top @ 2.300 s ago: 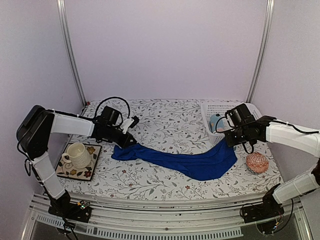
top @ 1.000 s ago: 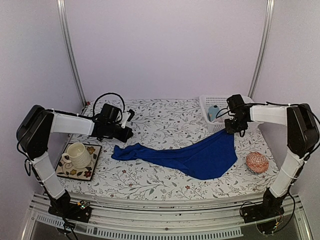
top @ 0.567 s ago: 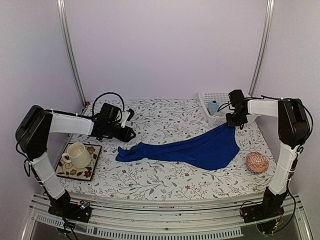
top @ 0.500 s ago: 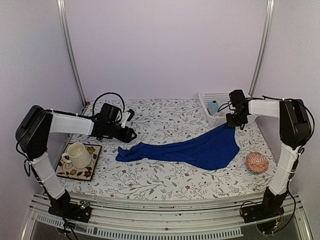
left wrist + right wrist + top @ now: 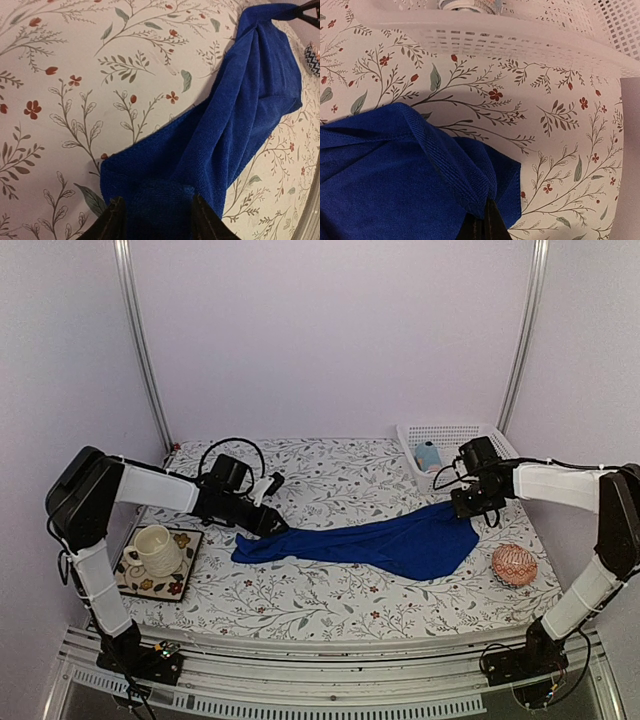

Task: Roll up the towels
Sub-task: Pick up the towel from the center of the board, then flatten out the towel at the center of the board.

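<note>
I have the table [image 5: 330, 605] in front of me, the biggest thing in view, with a floral print over all of it. Across its middle lies the royal-blue towel [image 5: 390, 540], unrolled. It is drawn out into 1 long strip running left to right, narrow and bunched at the left end and fanning wider at the right.

The white basket [image 5: 455, 432] sits at the far right corner, its slotted wall just beyond the towel's right corner in my right wrist view. At the near left is a patterned tile [image 5: 175, 580] with a cream cup [image 5: 155, 548] standing on it, well apart from the towel. The pink-red patterned ball [image 5: 514, 565] rests near the right edge, close to the towel's wide end but not touching it. The light-blue towel [image 5: 430, 455] is a small bundle inside the basket. I cannot tell from here whether it is rolled.

The right gripper [image 5: 462, 505] has its 2 fingers [image 5: 490, 222] pressed together on the towel's far right corner, with the hemmed edge pinched between them. The left gripper [image 5: 275, 525] is down at the narrow left end. Its 2 fingers [image 5: 112, 220] stand apart, with the blue cloth lying between them.
</note>
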### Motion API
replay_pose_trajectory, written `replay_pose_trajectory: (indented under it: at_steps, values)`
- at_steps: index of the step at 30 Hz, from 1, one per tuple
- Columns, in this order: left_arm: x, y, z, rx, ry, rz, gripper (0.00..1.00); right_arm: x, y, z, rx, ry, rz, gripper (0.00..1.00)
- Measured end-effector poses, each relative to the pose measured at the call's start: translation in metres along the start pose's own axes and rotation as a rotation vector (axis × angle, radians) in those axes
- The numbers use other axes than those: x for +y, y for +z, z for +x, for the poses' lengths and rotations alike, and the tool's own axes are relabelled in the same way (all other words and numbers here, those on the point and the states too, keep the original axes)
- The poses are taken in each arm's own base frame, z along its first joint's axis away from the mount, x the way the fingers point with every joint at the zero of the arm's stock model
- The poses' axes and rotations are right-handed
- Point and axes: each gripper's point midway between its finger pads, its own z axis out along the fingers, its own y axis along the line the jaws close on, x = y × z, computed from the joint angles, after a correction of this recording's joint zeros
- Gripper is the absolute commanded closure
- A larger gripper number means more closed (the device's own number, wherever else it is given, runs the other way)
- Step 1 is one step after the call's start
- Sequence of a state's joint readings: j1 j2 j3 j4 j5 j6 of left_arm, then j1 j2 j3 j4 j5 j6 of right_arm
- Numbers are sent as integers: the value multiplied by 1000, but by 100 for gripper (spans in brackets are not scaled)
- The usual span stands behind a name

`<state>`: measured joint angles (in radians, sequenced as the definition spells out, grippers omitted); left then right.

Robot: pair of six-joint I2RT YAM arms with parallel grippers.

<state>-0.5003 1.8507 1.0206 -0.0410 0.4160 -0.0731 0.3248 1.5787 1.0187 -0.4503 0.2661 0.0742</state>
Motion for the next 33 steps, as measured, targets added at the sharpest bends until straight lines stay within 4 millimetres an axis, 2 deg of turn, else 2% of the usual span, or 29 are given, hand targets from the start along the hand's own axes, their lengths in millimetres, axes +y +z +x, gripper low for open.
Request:
replay_pose_trajectory:
  at_steps: [4,6,8,9,13,16,20,22,24,26,29,33]
  values:
    - [-9,3,7,15,1,29,66,7,-5,8,3,-6,-18,98]
    - [-13,4,9,23,7,37,79,7,-11,5,-14,0,-21,98]
    - [-17,6,10,28,6,40,96,6,-21,-1,-46,7,-28,98]
    - [-18,6,11,30,14,41,100,6,-26,-5,-63,11,-30,97]
    - [-21,8,12,33,28,26,100,3,-41,-14,-112,26,-37,98]
    - [-20,9,10,29,39,0,100,3,-43,-17,-123,29,-41,97]
    - [-14,0,-8,-21,63,-85,100,0,-44,-19,-129,34,-22,98]
    - [-10,-14,-26,-80,81,-145,100,-4,-46,-23,-139,43,-8,98]
    - [-7,-38,-55,-181,107,-220,100,-10,-51,-32,-159,58,9,98]
    - [-6,-67,-85,-291,133,-294,100,-18,-57,-46,-191,81,27,98]
    - [-8,-125,-130,-485,158,-415,100,-35,-70,-62,-241,118,57,97]
    - [-14,-189,-162,-670,162,-531,100,-50,-95,-72,-307,147,73,98]
